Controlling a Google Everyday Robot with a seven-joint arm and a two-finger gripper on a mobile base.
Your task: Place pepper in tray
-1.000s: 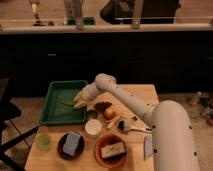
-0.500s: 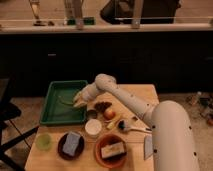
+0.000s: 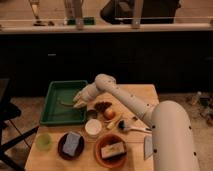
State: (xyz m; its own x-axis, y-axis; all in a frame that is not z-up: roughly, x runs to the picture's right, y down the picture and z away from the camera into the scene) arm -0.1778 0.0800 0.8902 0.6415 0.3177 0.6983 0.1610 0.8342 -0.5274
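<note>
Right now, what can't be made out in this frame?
- End effector, at the tray's right rim, camera view: grip state blurred.
- Pepper: thin dark streak over the tray at the end effector's fingertips; contact unclear.
- Dark pile by the orange fruit: identity too blurred.

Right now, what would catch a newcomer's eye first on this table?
The big white arm reaching from the lower right across the table, its gripper over the right side of the green tray. A pepper sticks out from the gripper's fingertips over the tray. Nearer the front sit two round bowls, the dark one and the orange one.
</note>
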